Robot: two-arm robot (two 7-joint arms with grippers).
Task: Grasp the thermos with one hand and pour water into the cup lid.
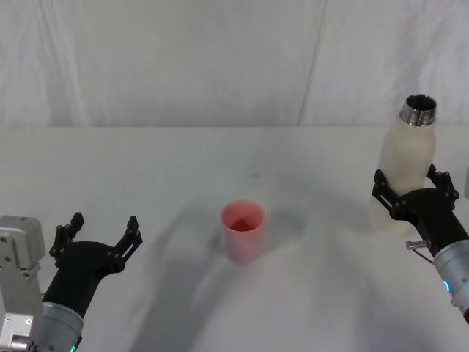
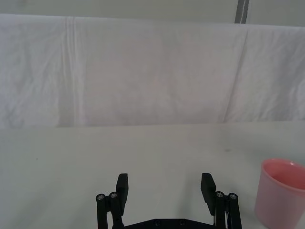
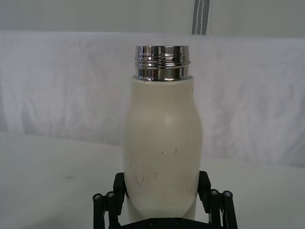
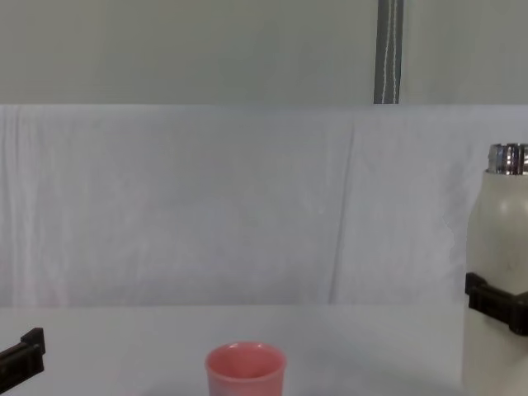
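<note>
Cream-white thermos (image 1: pixel 407 165) (upright) sits clamped between the right tool's (image 1: pixel 409 192) fingers.

Tall cream-white bottle (image 1: pixel 405 167) with faint dark scuffs and shiny chrome threaded neck; small salmon-pink round cup (image 1: pixel 242 230); plain white table (image 1: pixel 183 169); black grippers

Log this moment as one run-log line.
right gripper: shut on thermos, upright | left gripper: open, idle | cup lid: mid-table | pour: not started
</note>
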